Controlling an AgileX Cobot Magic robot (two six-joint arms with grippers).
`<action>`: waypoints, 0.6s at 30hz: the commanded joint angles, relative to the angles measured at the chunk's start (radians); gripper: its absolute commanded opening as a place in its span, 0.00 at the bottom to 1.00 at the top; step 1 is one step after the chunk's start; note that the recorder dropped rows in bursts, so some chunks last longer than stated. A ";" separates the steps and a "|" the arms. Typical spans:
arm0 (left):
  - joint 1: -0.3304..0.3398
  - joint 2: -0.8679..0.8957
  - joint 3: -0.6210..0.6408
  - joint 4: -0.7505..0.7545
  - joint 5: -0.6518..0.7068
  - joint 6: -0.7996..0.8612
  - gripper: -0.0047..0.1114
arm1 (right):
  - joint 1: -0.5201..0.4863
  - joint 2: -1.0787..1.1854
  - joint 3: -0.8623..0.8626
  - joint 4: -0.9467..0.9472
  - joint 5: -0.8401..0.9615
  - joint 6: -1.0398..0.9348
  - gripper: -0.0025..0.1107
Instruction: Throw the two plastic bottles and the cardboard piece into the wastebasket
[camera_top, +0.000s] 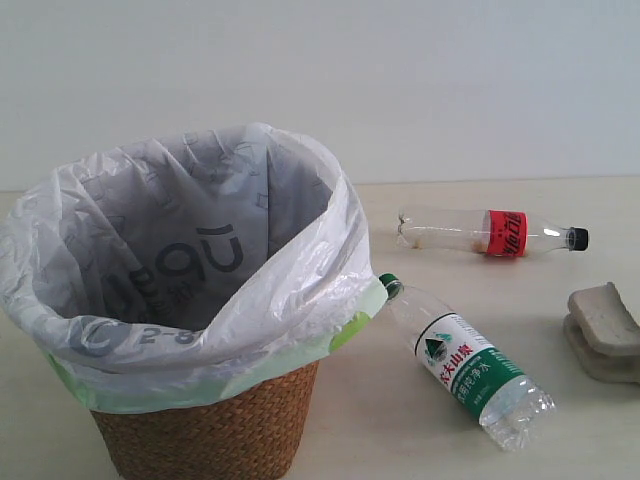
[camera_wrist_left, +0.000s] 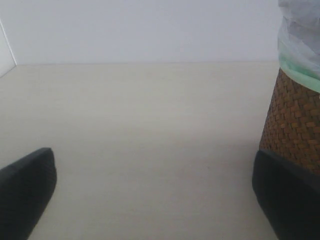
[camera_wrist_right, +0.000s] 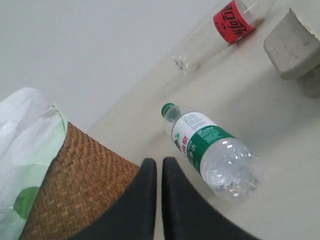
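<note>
The wicker wastebasket (camera_top: 210, 440) with its white bag stands at the front left. The green-labelled bottle (camera_top: 465, 362) lies on the table just right of it, cap toward the basket. Farther back lies the red-labelled bottle (camera_top: 495, 232), black cap pointing right. The grey-beige cardboard piece (camera_top: 606, 330) rests at the right edge. Neither gripper shows in the exterior view. My right gripper (camera_wrist_right: 159, 165) is shut and empty, hovering between the wastebasket (camera_wrist_right: 80, 180) and the green-labelled bottle (camera_wrist_right: 210, 150). My left gripper (camera_wrist_left: 155, 190) is open over bare table, the wastebasket (camera_wrist_left: 295, 130) beside one finger.
The table (camera_top: 400, 430) is pale beige, with a plain white wall behind it. In the right wrist view the red-labelled bottle (camera_wrist_right: 231, 20) and the cardboard piece (camera_wrist_right: 292, 45) lie beyond the green-labelled one.
</note>
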 joint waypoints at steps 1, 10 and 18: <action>-0.007 -0.003 -0.004 -0.002 -0.008 -0.009 0.97 | 0.000 -0.005 0.000 0.001 -0.102 0.000 0.02; -0.007 -0.003 -0.004 -0.002 -0.008 -0.009 0.97 | 0.000 -0.005 -0.008 0.001 -0.214 -0.151 0.02; -0.007 -0.003 -0.004 -0.002 -0.008 -0.009 0.97 | 0.000 0.299 -0.248 0.001 -0.148 -0.349 0.02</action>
